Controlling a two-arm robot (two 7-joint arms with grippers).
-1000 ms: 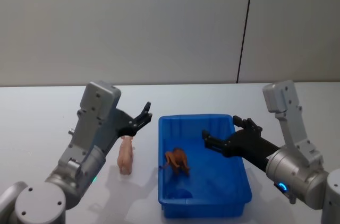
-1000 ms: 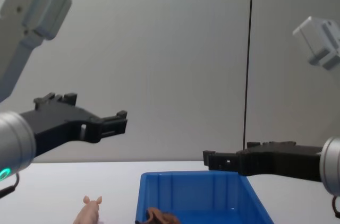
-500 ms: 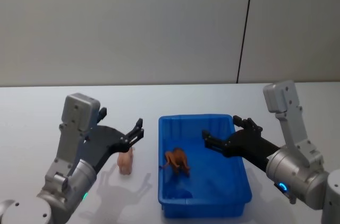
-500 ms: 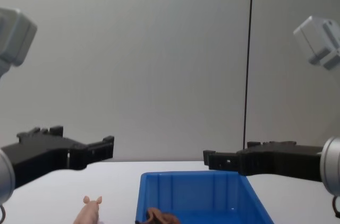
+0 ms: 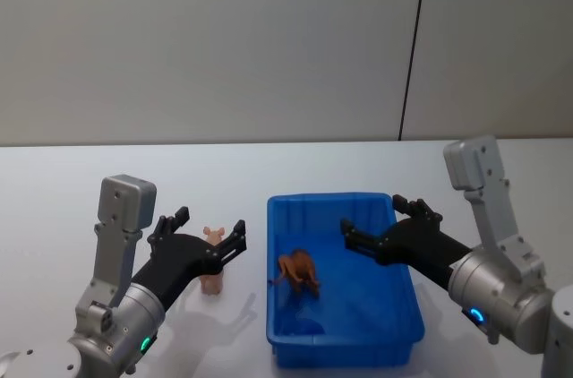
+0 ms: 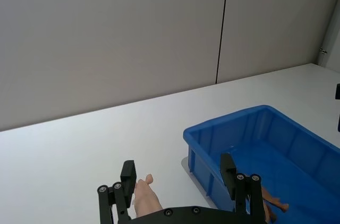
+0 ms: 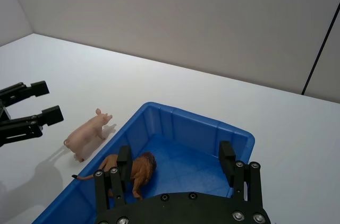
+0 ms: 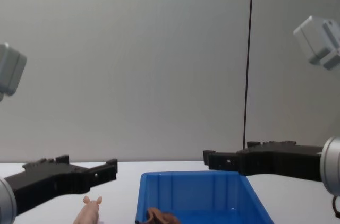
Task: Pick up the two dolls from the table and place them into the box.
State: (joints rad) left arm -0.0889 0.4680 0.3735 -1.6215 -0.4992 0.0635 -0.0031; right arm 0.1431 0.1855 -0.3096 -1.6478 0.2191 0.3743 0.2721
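Note:
The pale pink pig doll (image 5: 211, 281) stands on the white table (image 5: 81, 190) just left of the blue box (image 5: 405, 306). My left gripper (image 5: 212, 224) is open and hangs low over the pig, one finger on each side of its head. The left wrist view has the pig (image 6: 146, 200) between the open fingers (image 6: 127, 173). Inside the box stands the reddish-brown shaggy doll (image 5: 298, 271), also seen as the doll (image 7: 139, 169) below my right wrist. My right gripper (image 5: 372, 219) is open above the box's far right part, holding nothing.
The box (image 8: 196, 192) sits in the middle of the table with the pig (image 8: 90, 212) at its left. A grey wall with a dark vertical seam (image 5: 412, 47) rises behind the table.
My left gripper has come down and back from above the pig to a low position around its head. The right arm, the box and both dolls have not moved.

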